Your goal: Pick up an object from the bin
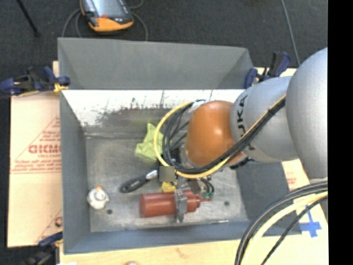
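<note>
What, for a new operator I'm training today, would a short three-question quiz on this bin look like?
1. Which thing is the gripper right over?
A) a green block
B) the red cylinder lying along the front of the bin
C) a blue cup

2. True or false: the small white round thing lies on the floor at the left, apart from the red cylinder.

3. Fill in: the crumpled thing further back, left of the arm's cables, is ____ in colour.

Key: 1 B; 2 true; 3 yellow-green.
</note>
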### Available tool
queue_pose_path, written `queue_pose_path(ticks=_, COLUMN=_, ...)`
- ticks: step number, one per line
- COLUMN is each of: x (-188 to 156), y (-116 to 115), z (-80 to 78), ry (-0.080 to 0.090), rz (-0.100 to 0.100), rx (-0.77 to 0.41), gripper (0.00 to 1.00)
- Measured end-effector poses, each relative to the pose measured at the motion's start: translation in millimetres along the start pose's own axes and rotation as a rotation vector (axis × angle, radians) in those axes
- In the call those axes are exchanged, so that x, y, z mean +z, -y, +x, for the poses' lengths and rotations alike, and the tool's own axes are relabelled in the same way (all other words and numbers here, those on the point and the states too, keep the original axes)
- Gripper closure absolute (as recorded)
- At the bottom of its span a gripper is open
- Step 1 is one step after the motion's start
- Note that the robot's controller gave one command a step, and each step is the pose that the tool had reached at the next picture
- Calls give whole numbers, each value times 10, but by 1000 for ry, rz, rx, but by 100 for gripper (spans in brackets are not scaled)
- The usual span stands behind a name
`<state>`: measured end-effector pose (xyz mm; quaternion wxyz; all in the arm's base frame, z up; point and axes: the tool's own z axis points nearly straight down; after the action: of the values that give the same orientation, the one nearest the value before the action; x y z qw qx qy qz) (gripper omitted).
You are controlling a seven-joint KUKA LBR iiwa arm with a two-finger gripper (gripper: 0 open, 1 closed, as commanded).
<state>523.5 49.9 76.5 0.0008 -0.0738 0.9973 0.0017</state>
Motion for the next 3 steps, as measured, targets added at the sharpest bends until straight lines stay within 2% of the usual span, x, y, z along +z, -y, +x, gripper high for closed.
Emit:
queue_pose_path(ticks=1, x=0, y=0, z=0, ry=0, rz=0, rx=1, gripper=100)
queue_pose_path(ticks=2, x=-1216, y=-110, z=-74, ry=1, rz=3, rx=30, gripper=100)
queue_pose_path(ticks=3, x=-1215, y=-112, z=-72, ry=1, rz=2, rx=32, gripper=100)
